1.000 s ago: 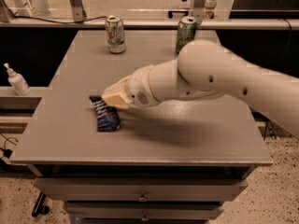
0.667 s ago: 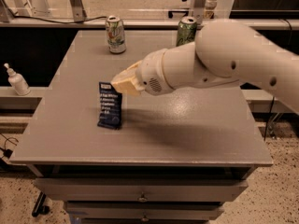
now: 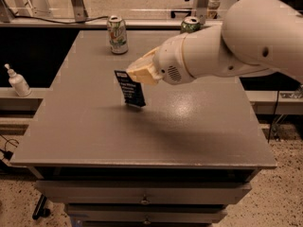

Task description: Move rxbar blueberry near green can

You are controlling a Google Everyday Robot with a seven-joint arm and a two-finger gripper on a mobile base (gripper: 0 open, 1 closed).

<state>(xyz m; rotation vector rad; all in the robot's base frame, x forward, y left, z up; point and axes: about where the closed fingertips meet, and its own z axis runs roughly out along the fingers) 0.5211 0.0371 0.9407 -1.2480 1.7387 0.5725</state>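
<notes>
The rxbar blueberry (image 3: 130,90), a dark navy wrapper with white text, hangs upright from my gripper (image 3: 135,75), lifted just above the grey table (image 3: 85,126) near its middle. The gripper is shut on the bar's top edge. The green can (image 3: 190,24) stands at the table's far edge, right of centre. Only its silver top and upper body show, because my white arm (image 3: 227,51) covers the rest. The bar is well to the left of the green can and nearer to me.
A mostly white can with green and red marks (image 3: 117,34) stands at the back left of the table. A small white bottle (image 3: 19,81) sits on a ledge to the left. Drawers (image 3: 142,197) are below the table's front edge.
The bar lay flat on the table's left-centre with the gripper over it. Now it is gripped, lifted off the surface and carried right and towards the back.
</notes>
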